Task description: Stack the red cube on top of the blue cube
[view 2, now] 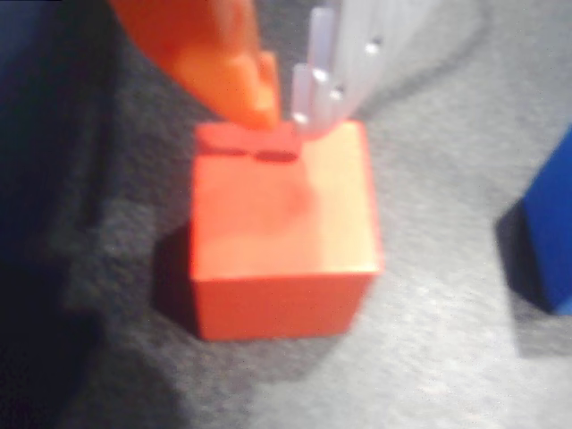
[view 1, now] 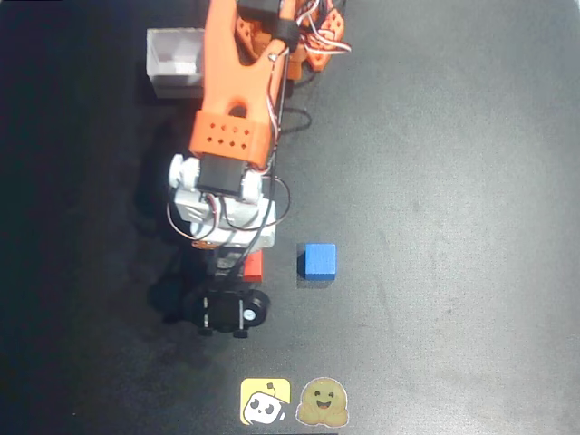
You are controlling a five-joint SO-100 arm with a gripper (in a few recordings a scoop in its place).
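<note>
The red cube (view 2: 281,237) rests on the dark table, filling the middle of the wrist view. My gripper (view 2: 284,116) is at the cube's far top edge. Its orange finger (view 2: 228,63) and pale finger (view 2: 331,80) stand close together there, with their tips almost meeting and nothing between them. From above, part of the red cube (view 1: 255,265) peeks out to the right of the gripper (view 1: 232,258), under the orange arm. The blue cube (view 1: 318,259) sits on the table a short gap to the red cube's right. A corner of the blue cube (view 2: 550,232) shows at the wrist view's right edge.
A white box (view 1: 177,62) stands at the back left beside the arm's base. Two stickers, a yellow one (view 1: 265,401) and a tan one (view 1: 324,401), lie at the table's front edge. Bare dark table stretches to the right of the blue cube.
</note>
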